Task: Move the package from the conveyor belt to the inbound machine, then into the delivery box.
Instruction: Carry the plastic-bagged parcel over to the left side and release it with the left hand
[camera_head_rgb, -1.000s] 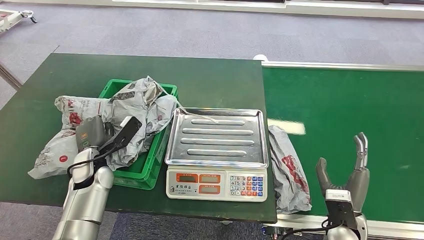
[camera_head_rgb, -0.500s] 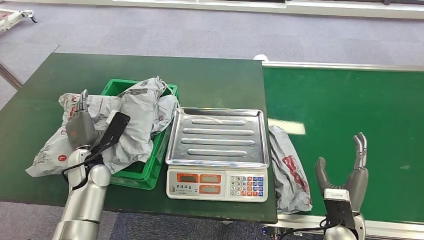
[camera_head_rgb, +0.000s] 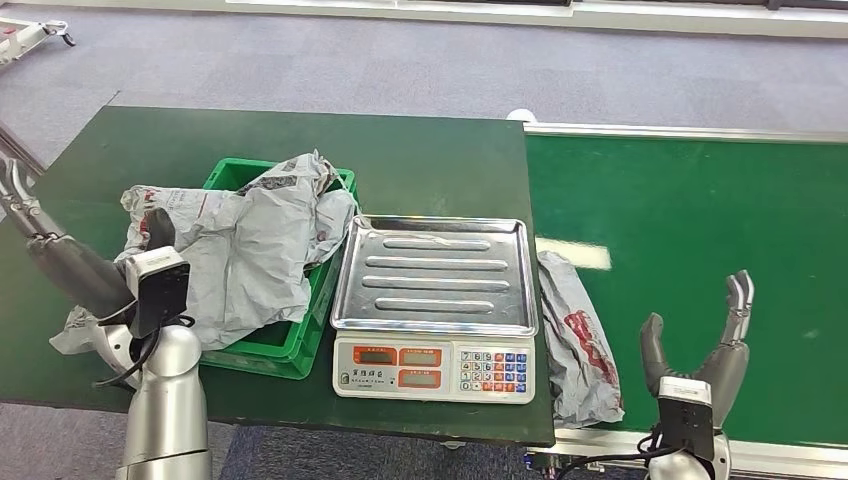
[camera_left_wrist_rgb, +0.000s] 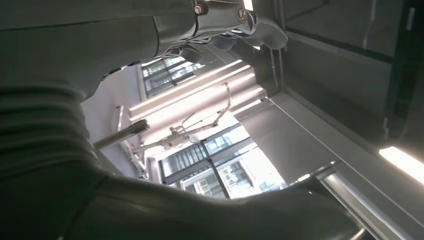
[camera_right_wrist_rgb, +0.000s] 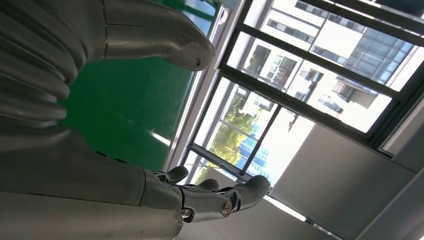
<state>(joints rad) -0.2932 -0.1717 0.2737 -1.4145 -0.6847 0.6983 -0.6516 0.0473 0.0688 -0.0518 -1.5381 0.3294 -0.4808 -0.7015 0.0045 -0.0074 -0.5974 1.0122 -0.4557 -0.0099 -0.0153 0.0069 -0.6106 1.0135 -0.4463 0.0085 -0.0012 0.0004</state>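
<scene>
A grey package (camera_head_rgb: 580, 340) with red print lies at the near left edge of the green conveyor belt (camera_head_rgb: 700, 220), right beside the weighing scale (camera_head_rgb: 432, 368), whose steel tray (camera_head_rgb: 435, 270) is bare. My right hand (camera_head_rgb: 712, 345) hovers low over the belt to the package's right, fingers (camera_right_wrist_rgb: 220, 196) and thumb (camera_right_wrist_rgb: 170, 42) spread, holding nothing. My left hand (camera_head_rgb: 55, 255) is stretched out past the left side of the green crate (camera_head_rgb: 262, 350), open and turned upward, its fingers (camera_left_wrist_rgb: 227, 20) holding nothing. Several crumpled grey packages (camera_head_rgb: 255, 250) fill the crate and spill over its left rim.
The dark green table (camera_head_rgb: 420, 165) carries the crate and scale; its front edge runs just below the scale. Grey carpet floor (camera_head_rgb: 400, 60) lies beyond. The belt's metal rail (camera_head_rgb: 690, 132) borders its far side.
My left hand has let go of the package it held over the crate and swung out to the left, turning upward. That package settled on the pile. My right hand shifted slightly right.
</scene>
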